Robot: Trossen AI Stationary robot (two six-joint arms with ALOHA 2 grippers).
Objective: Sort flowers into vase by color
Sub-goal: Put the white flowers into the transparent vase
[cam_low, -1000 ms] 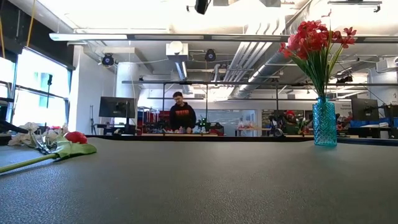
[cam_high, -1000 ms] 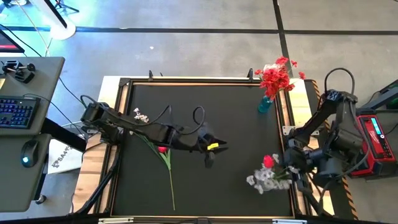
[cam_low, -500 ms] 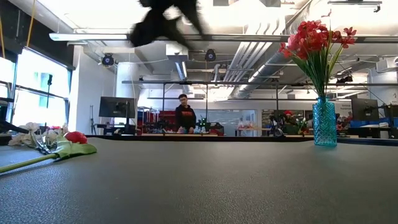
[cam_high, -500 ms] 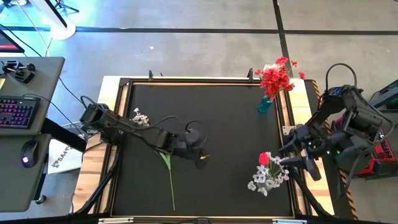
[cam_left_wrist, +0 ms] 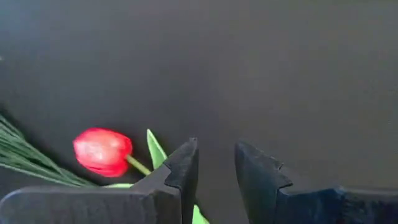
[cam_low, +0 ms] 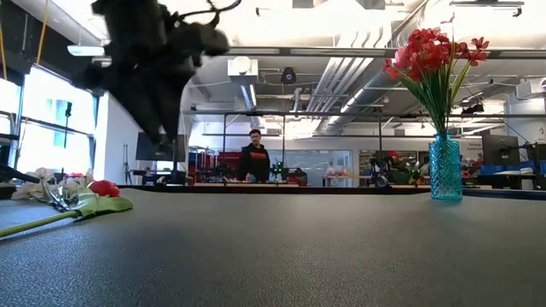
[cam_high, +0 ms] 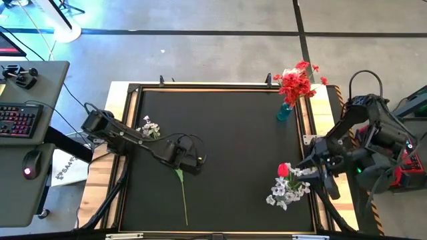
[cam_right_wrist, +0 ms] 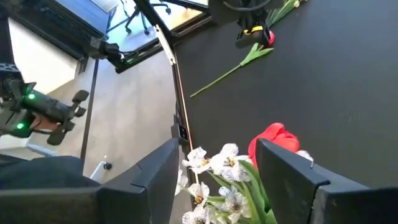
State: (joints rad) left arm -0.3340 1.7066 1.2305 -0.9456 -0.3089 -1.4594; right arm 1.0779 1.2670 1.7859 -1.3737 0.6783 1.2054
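Left gripper (cam_left_wrist: 214,165) has its fingers only a narrow gap apart, with nothing between them, just bare mat showing through. It's hovering over the left-middle of the black table (cam_high: 233,133), right above a red bud (cam_left_wrist: 102,151) on a long green stem (cam_high: 182,193). In the left wrist view the bud lies just beside the fingers, not touching them, with a green leaf (cam_left_wrist: 157,149) poking up next to one fingertip.

Right gripper (cam_right_wrist: 214,171) is over at the table's right edge with its fingers spread wide, holding nothing. A bunch of small white blossoms (cam_right_wrist: 214,171) and another red bud (cam_right_wrist: 273,142) lie between and just past those fingers.

A little white spray (cam_high: 149,125) lies near the table's left edge beside the left arm. The blue glass vase (cam_high: 285,111) with red blossom clusters (cam_high: 295,81) stands upright at the far right corner, well apart from both grippers. In the low view a person (cam_low: 254,159) stands way back in the room.
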